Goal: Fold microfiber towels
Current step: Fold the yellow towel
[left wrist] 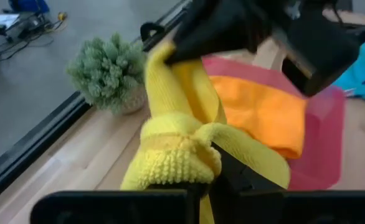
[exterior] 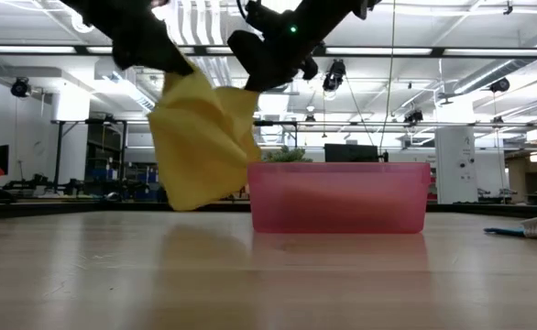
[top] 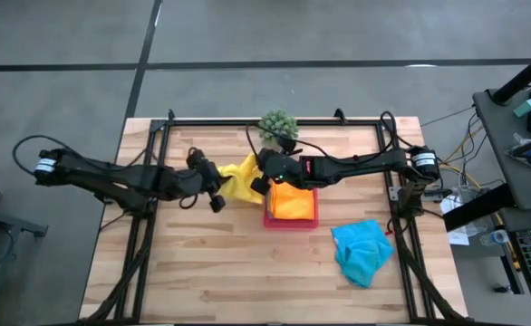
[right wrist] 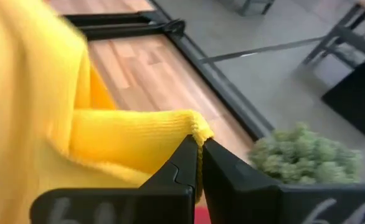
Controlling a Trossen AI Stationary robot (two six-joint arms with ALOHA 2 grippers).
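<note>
We hold the yellow towel aloft — left tool and right tool each pinch an edge. Next, we judge: lay it flat and fold.

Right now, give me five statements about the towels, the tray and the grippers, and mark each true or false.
1. Both grippers hold the yellow towel off the table. True: the left gripper and the right gripper are each shut on it.
2. The orange towel lies in the pink tray. True.
3. The turquoise towel is folded in the tray. False: it lies crumpled on the table, apart from the tray.
4. The potted plant stands in the tray. False: it stands on the table behind it.
5. The yellow towel is spread flat. False: it hangs bunched.
</note>
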